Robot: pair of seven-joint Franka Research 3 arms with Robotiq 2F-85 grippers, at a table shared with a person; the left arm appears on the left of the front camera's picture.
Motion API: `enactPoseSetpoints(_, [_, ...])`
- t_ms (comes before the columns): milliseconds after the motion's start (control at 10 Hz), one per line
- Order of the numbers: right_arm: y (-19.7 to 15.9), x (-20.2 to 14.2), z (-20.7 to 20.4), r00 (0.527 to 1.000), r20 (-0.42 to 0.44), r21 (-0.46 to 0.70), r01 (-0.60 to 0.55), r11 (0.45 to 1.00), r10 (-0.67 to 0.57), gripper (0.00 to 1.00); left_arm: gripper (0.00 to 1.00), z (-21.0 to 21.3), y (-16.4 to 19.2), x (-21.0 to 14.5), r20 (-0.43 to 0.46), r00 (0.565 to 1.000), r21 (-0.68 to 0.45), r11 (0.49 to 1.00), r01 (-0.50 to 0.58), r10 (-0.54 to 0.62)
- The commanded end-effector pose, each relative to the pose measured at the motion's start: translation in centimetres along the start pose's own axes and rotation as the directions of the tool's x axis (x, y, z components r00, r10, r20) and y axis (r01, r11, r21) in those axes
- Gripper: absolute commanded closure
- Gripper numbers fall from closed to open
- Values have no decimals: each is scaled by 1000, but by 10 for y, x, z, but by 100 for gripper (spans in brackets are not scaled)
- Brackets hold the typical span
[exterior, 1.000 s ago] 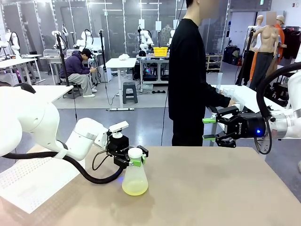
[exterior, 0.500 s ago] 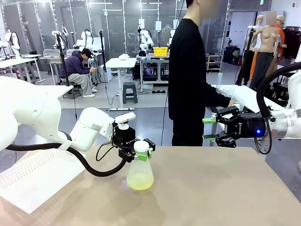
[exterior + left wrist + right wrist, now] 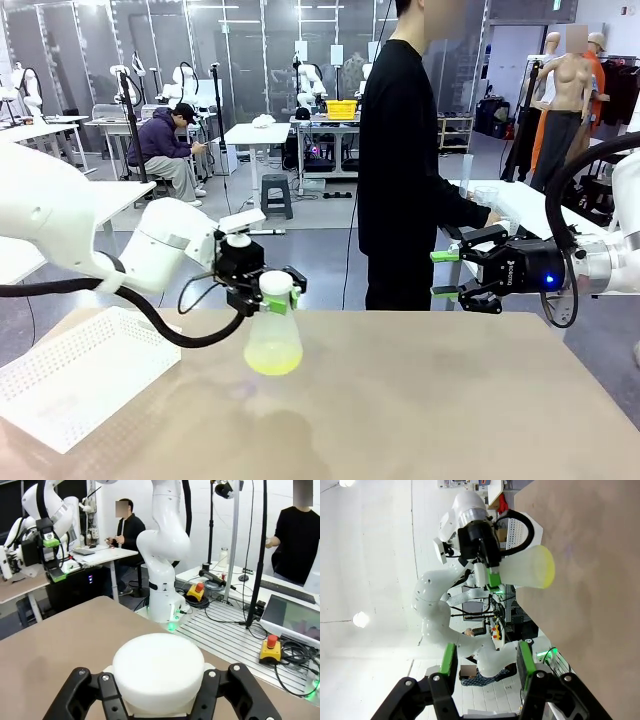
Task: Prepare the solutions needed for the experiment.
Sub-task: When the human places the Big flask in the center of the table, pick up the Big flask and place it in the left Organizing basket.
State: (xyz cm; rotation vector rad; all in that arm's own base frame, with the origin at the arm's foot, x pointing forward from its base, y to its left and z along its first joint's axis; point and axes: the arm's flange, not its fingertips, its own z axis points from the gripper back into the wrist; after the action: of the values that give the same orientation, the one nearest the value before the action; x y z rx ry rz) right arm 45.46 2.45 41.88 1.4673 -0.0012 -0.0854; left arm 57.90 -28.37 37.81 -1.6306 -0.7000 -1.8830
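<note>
Now your left claw (image 3: 273,295) grips the flask (image 3: 273,345) neck, solutions (image 3: 272,362) inside, lifted above the bench (image 3: 450,400); your right claw (image 3: 438,274) stands open, empty, near the far right corner.

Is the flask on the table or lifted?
Lifted: the left gripper holds the flask by its neck, clear of the table.
</note>
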Motion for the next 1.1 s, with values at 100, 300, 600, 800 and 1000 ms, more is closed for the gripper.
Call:
enactPoseSetpoints(100, [1, -1, 1, 1000, -6, -3, -3, 1000, 3, 39, 100, 29, -59, 31, -61, 998, 105, 994, 28, -22])
enactPoseSetpoints(300, [1, -1, 1, 1000, -6, -3, -3, 1000, 3, 39, 100, 66, -104, 51, -71, 997, 217, 975, 37, -22])
enactPoseSetpoints(600, [1, -1, 1, 1000, -6, -3, -3, 1000, 3, 39, 100, 119, -175, 51, -30, 999, 390, 920, 29, -19])
enactPoseSetpoints(800, [1, -1, 1, 1000, -6, -3, -3, 1000, 3, 39, 100, 148, -215, 44, -23, 999, 462, 885, 52, -47])
enactPoseSetpoints(1000, [1, -1, 1, 1000, -6, -3, -3, 1000, 3, 39, 100, 168, -247, 38, -6, 999, 511, 859, 40, -43])
